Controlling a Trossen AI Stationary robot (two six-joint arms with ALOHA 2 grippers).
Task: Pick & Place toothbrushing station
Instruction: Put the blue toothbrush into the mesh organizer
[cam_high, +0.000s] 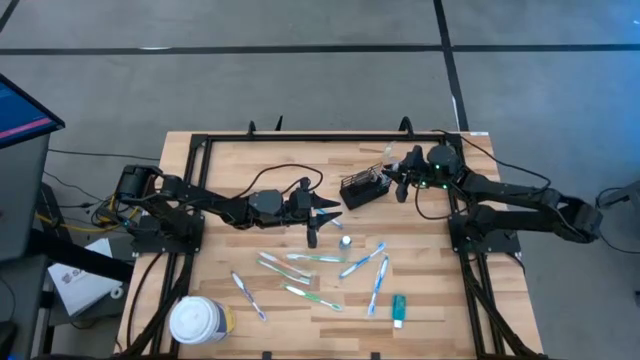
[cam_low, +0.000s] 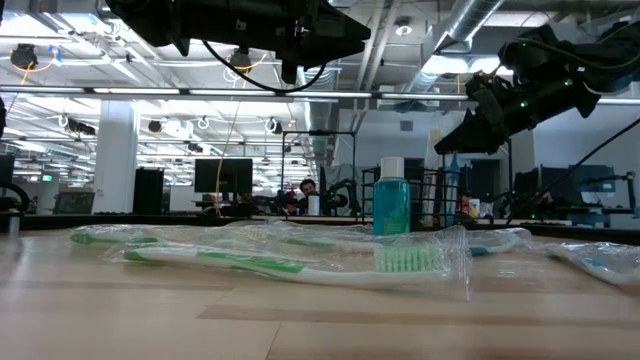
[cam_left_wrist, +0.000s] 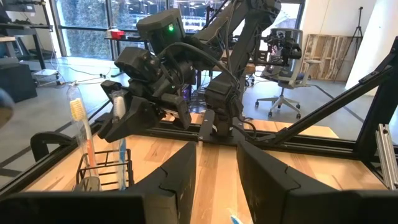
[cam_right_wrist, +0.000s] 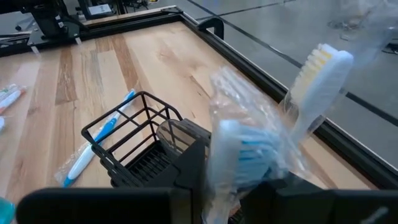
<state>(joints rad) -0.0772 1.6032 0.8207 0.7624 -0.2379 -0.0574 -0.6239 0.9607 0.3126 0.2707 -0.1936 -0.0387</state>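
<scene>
The black wire caddy (cam_high: 360, 189) stands on the table at the far middle. In the left wrist view a pink-handled toothbrush (cam_left_wrist: 79, 127) and a blue one (cam_left_wrist: 122, 163) stand in the caddy (cam_left_wrist: 99, 174). My right gripper (cam_high: 399, 182) is right above the caddy's right end, shut on a plastic-wrapped blue-and-white toothbrush (cam_right_wrist: 231, 146). A wrapped yellow-bristled brush (cam_right_wrist: 322, 68) rises beside its fingers; whether it is held too, I cannot tell. My left gripper (cam_high: 322, 222) is open and empty, left of and nearer than the caddy. My right gripper pinches the wrapped blue-and-white toothbrush (cam_right_wrist: 227, 155) between its two fingers, through the clear plastic. The fingers slant down from the table's right side. The brush stands upright, its head (cam_left_wrist: 118, 102) above the fingers. Its lower end is hidden behind the fingers and the caddy.
Several wrapped toothbrushes (cam_high: 300, 262) lie loose on the near middle of the table, with a teal tube (cam_high: 398, 309) and a small teal bottle (cam_low: 391, 205). A white-lidded round tub (cam_high: 200, 320) stands at the near left corner. A black frame (cam_high: 300, 137) rims the table.
</scene>
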